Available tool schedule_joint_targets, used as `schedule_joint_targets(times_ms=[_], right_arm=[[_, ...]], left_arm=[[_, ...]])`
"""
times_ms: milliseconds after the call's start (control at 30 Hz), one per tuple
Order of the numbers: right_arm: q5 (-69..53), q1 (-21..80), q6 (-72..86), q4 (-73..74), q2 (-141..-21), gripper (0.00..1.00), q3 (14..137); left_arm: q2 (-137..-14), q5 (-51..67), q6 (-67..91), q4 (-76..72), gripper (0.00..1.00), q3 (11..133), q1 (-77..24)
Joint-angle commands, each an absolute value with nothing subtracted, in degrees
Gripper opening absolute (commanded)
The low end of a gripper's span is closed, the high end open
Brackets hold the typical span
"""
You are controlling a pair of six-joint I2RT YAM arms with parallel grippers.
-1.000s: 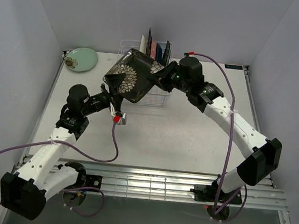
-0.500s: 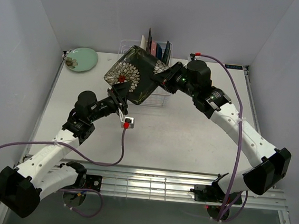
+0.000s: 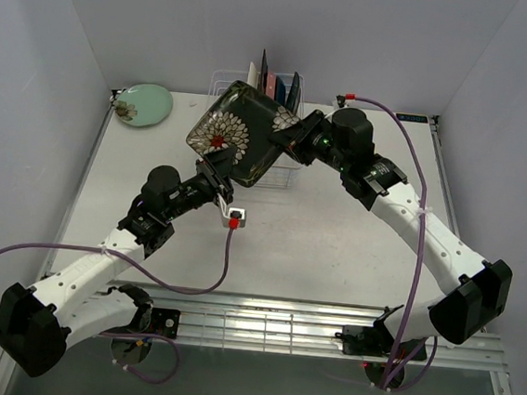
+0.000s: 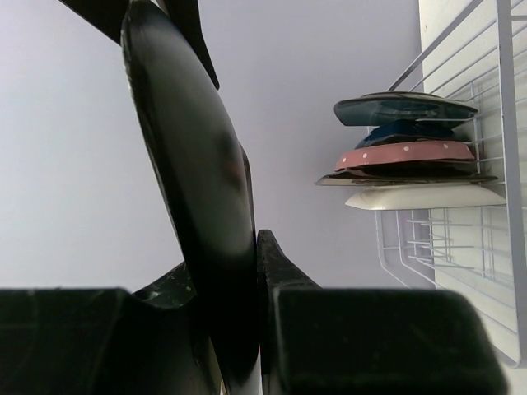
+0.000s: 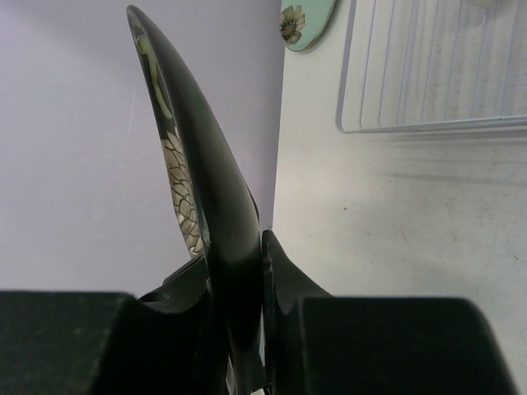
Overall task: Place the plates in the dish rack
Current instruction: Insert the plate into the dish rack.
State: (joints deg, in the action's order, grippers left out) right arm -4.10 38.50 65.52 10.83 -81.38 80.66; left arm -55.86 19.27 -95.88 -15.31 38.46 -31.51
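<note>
- Top external view showed the dark floral plate [image 3: 241, 135] held off the table [image 3: 334, 242], tilted, over the near left part of the dish rack [image 3: 283, 169].
- The left end effector [image 3: 217, 172] was closed on the plate's lower near edge. The left wrist view showed the rim pinched between both fingers.
- The right end effector [image 3: 293, 137] was clamped on the plate's right edge. In the right wrist view the rim sat tight between its fingers.
- The dish rack stood at the middle of the table's far edge. Several standing plates [image 3: 276, 82] stood on edge in its far part, among them a teal one, a pink dotted one and a white one.
- A pale green plate [image 3: 143, 105] with a flower print lay flat in the far left corner of the table, well apart from the rack.
</note>
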Motion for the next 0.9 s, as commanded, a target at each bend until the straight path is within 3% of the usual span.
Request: schedule_joint_targets(times_ms=[0,33,67,133,267,367,567,867], right_arm=[[-5.5,39.0,67.9,-3.9,-77.8,0.13,81.3],[-5.7,39.0,67.4,-4.6,-77.7,0.20,81.0],[-5.7,39.0,67.1,-5.5,-77.3,0.34,80.4],[-4.9,39.0,66.4,-6.6,-77.1,0.44,79.7],[-2.5,39.0,65.1,-7.3,-75.4,0.77,77.9],[-2.7,39.0,64.7,-9.0,-74.4,0.91,76.5],[-1.5,39.0,64.2,-9.5,-72.0,0.98,73.8],[4.6,39.0,63.1,-10.6,-65.3,0.98,66.4]], left_arm=[[-56.1,18.0,-97.5,-14.8,0.00,39.5,-33.0],[-56.2,17.5,-96.9,-14.7,0.00,39.8,-33.2],[-56.4,17.1,-96.4,-14.7,0.00,40.1,-33.8],[-57.0,16.1,-94.0,-14.8,0.00,41.5,-34.5],[-57.5,15.4,-91.9,-14.8,0.00,42.6,-35.2],[-57.7,15.3,-90.4,-14.8,0.00,43.5,-35.2],[-58.4,14.6,-84.5,-14.9,0.00,47.4,-35.2],[-62.0,10.4,-67.8,-14.9,0.00,55.8,-35.3]])
